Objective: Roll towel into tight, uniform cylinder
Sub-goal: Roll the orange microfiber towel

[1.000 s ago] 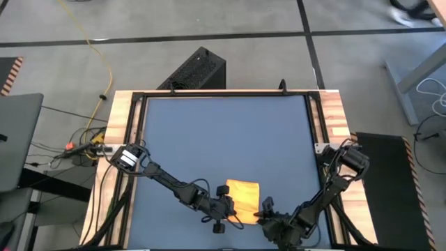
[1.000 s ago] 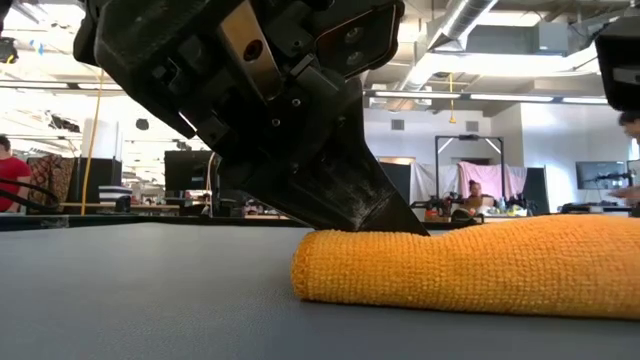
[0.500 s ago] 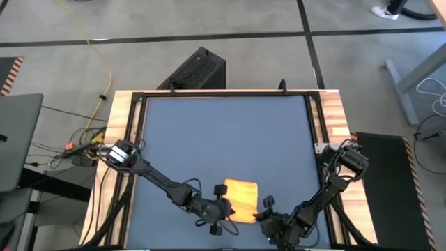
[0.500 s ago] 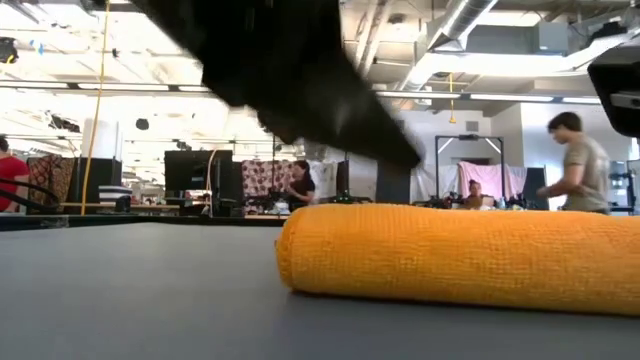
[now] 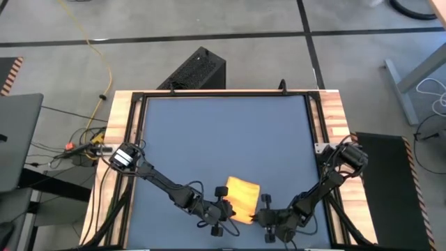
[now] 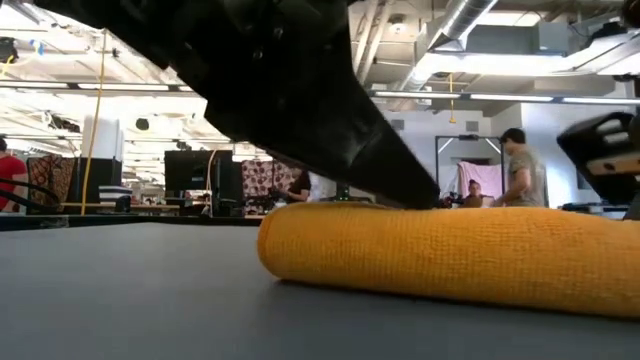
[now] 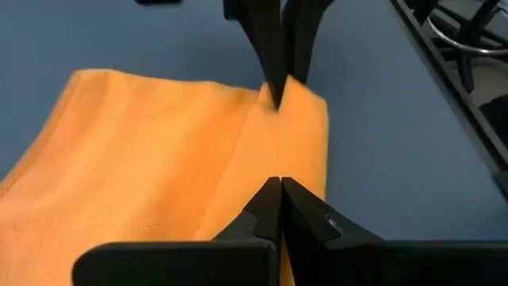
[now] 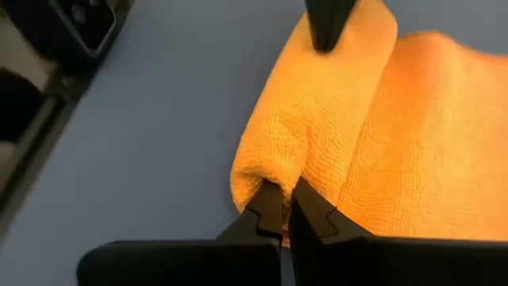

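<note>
Yellow towel (image 5: 242,199) now skewed, rolled tighter

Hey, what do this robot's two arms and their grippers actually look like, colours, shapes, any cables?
Both arms are dark, nearly black, built of slim jointed segments with black cables looping along them. The left arm carries a pale silver block near its base. The left gripper and the right gripper each end in two matte black fingers that taper to narrow wedge-shaped tips. No printed markings can be made out.
</note>
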`<state>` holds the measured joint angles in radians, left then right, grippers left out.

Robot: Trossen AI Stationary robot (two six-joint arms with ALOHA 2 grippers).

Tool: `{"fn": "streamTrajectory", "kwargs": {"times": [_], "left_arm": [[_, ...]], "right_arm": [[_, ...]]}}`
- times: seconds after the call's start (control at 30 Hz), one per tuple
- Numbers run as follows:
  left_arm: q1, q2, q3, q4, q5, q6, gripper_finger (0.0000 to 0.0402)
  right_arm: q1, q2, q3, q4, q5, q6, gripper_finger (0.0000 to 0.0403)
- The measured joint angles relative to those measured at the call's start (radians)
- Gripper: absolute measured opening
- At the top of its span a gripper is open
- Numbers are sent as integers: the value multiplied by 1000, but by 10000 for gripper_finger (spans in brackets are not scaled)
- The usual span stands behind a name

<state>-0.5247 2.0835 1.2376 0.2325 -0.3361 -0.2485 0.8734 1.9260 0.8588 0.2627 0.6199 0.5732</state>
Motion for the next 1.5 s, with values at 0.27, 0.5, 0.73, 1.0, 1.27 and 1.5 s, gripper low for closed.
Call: {"fn": "streamTrajectory", "kwargs": {"times": [0.27,0.5,0.73,1.0,1.27,1.5], "left_arm": [[8,-1,1,-8,17,15,0],[15,-1,1,-28,42,15,0],[36,35,3,-34,100,-15,0],[34,36,2,15,59,52,0],[32,-38,3,0,-9,178,1],[54,-55,1,-110,158,204,51]], "right_arm": [[-1,-46,-26,18,-71,122,21],[-35,-49,-26,23,-135,164,21],[-56,-50,-24,7,-134,250,21],[-21,-50,-24,-31,-71,333,21],[3,-50,-25,-49,-39,294,21],[3,-50,-25,-61,-40,281,24]]}}
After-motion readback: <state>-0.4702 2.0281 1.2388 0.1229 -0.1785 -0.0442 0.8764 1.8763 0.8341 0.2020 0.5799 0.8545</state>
